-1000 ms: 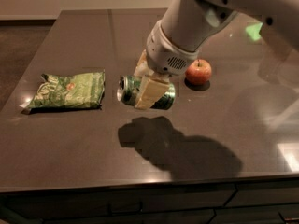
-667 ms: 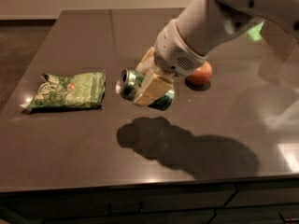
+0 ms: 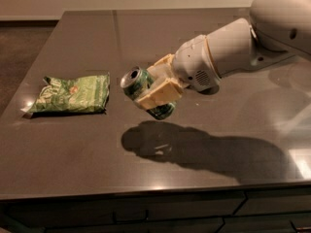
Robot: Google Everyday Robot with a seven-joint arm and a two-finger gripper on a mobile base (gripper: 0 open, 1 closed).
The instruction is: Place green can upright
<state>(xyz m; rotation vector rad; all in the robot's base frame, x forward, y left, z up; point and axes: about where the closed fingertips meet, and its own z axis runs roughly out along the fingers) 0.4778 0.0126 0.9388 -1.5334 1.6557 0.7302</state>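
The green can (image 3: 139,85) is held tilted, partway upright, above the dark table (image 3: 73,144), its silver top facing left toward the camera. My gripper (image 3: 158,84) is shut on the can, with one cream finger (image 3: 156,95) across its front and the other behind it. The can hangs clear of the tabletop, and its shadow lies below and to the right. The white arm reaches in from the upper right.
A flat crinkled green snack bag (image 3: 72,94) lies on the table left of the can. The table's front edge runs along the bottom, with dark drawers beneath. The arm hides the table area behind the gripper.
The gripper has tilted the can further upright and swung the arm lower toward horizontal. The red apple seen earlier behind the gripper is now hidden by the arm.
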